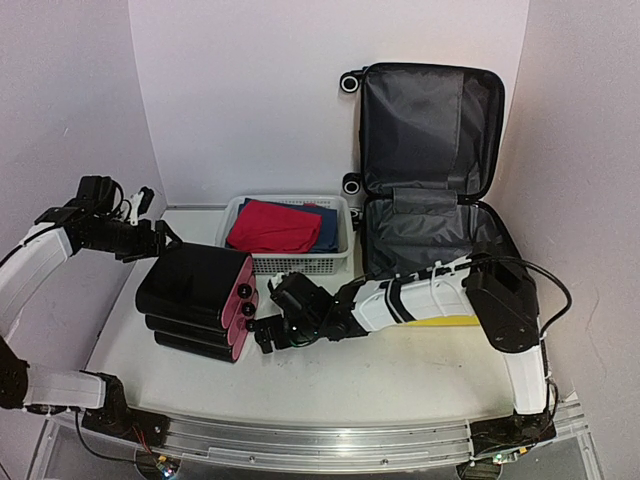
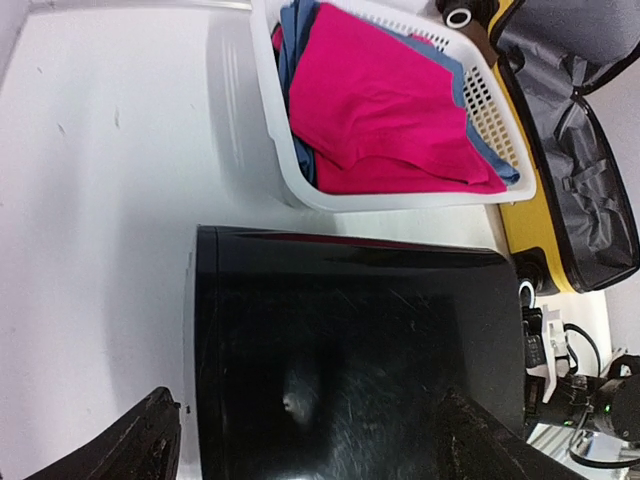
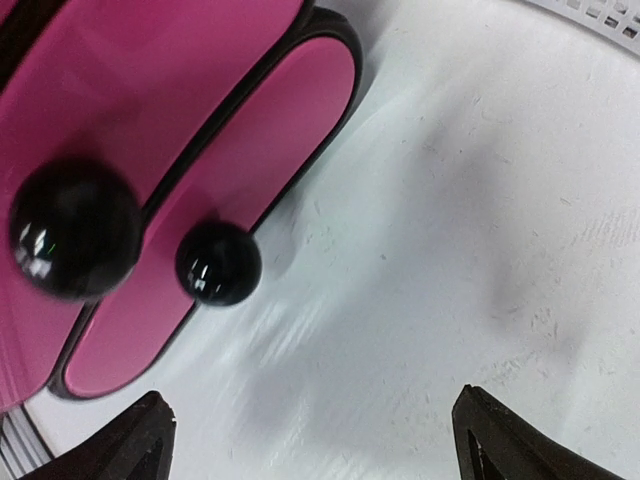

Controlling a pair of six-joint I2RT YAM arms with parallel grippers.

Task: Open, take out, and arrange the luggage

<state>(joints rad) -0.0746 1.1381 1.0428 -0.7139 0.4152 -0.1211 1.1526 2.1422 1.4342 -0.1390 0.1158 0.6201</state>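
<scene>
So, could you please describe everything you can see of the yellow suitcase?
The suitcase lies open at the table's far right. Its lid stands upright by the back wall. Both halves are lined in dark grey fabric, rimmed by a black zipper band, and look empty. Yellow hard shell shows at the near edge, black wheels on the left side. The white basket sits close beside it; the right arm crosses above its front.
</scene>
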